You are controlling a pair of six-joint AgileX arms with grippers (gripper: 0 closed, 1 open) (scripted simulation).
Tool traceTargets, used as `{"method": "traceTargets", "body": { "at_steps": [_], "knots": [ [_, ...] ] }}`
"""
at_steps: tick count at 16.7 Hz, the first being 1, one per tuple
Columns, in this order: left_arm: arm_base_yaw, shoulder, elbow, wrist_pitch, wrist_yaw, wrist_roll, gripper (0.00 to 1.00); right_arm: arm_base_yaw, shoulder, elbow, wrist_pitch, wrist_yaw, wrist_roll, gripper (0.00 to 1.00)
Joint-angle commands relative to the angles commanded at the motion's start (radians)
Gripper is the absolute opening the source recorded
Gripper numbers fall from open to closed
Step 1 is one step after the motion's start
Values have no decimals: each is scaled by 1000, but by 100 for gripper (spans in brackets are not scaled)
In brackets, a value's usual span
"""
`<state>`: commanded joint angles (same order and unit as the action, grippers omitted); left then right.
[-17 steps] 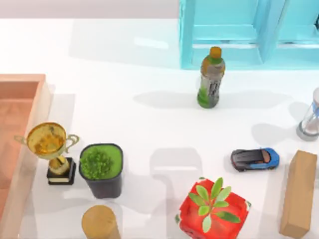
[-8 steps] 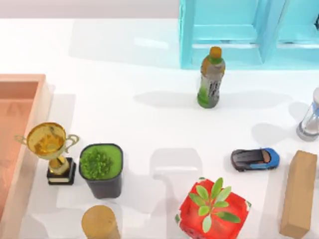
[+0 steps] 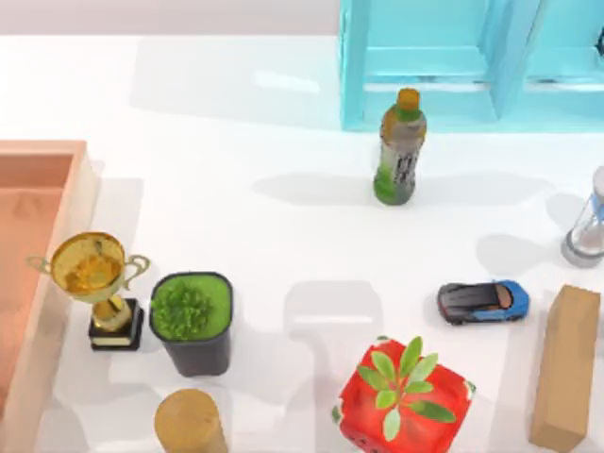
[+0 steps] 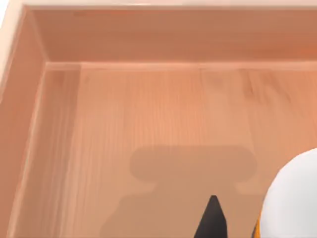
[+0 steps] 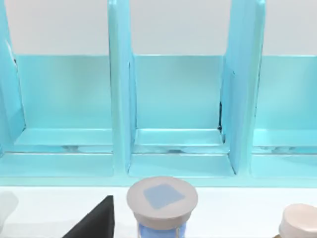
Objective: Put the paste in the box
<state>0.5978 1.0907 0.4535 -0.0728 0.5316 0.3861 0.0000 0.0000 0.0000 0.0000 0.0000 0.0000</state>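
**A:** Which step are we on?

**B:** The last one, I'd judge. The left wrist view looks down into the large shallow salmon-orange wooden box (image 4: 124, 124). The paste (image 4: 292, 198), a small white glue bottle with a sliver of orange label, sits at the edge of that view, over the terracotta floor and just beside the left gripper (image 4: 213, 225).

**A:** Is the gripper clamped on it?

**B:** I cannot tell. I also can't tell whether the paste rests on the floor or hangs above it. If it is held, the next move is to release it and lift straight up, away from the walls.

**A:** What does the top view add?

**B:** It shows where the box (image 3: 42, 203) sits, at the table's left edge. The right gripper (image 5: 94, 223) is parked facing the cyan shelf (image 5: 173, 99), and I cannot tell its grip either.
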Motion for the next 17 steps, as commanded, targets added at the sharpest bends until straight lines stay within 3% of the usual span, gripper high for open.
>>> {"method": "traceTargets", "body": {
  "at_steps": [9,15,17],
  "knots": [
    [-88,236,-29,311,-68,-64,0,0,0,0,0,0,0,100],
    [-106,268,-31,347,-83,-73,0,0,0,0,0,0,0,100],
    [-106,268,-31,347,-83,-73,15,0,0,0,0,0,0,100]
  ]
}}
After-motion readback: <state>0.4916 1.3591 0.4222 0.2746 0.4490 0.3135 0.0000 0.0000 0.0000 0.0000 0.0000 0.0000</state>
